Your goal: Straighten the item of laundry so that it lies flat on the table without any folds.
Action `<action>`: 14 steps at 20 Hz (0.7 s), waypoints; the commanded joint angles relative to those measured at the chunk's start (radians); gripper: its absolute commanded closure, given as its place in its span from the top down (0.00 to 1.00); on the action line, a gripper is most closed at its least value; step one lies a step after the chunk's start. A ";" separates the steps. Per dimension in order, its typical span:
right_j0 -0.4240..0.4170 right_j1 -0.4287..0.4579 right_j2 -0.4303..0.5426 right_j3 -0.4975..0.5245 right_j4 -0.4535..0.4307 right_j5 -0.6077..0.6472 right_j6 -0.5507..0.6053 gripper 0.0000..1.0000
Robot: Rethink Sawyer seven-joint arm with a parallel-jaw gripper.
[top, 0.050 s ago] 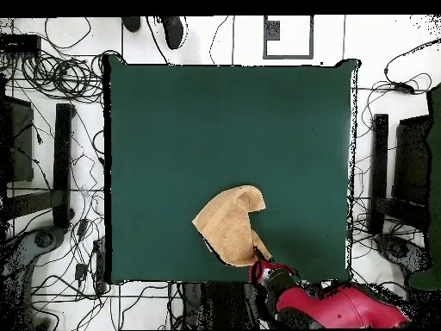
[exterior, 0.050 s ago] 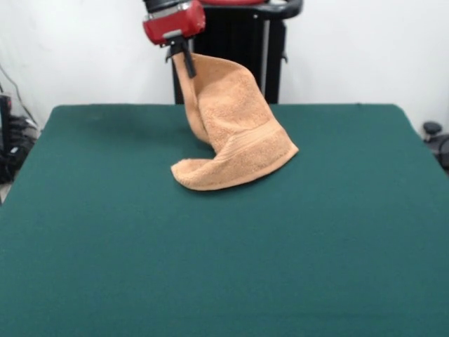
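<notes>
Orange-tan terry cloth is what grabs the eye here: the towel is being held up by one corner, pinched in the gripper, whose dark fingers are closed together on the fabric's top edge. From that pinch point the cloth is draped down and out toward roughly 4 o'clock in the front view, so it's seen as a slanted, half-lifted sheet and not flat at all. The lower part is resting on the green table, where it's curled under into a rounded fold along the bottom, and a woven band can be made out running across the cloth just above that fold. The red wrist housing is sitting right above the fingers at the top edge of the front view. In the overhead view the towel is found near the table's 6 o'clock edge, slightly toward 5, with the gripper clamped on its corner closest to the red arm. Loose cables are scattered on the white floor around the table.
</notes>
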 commanded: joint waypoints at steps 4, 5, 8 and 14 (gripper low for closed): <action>0.025 0.027 0.108 -0.054 -0.050 0.020 -0.138 0.00; 0.019 0.032 0.116 -0.055 -0.046 0.026 -0.144 0.00; -0.029 0.104 0.160 -0.083 -0.031 0.087 -0.215 0.00; -0.111 0.234 0.244 -0.158 0.033 0.225 -0.393 0.00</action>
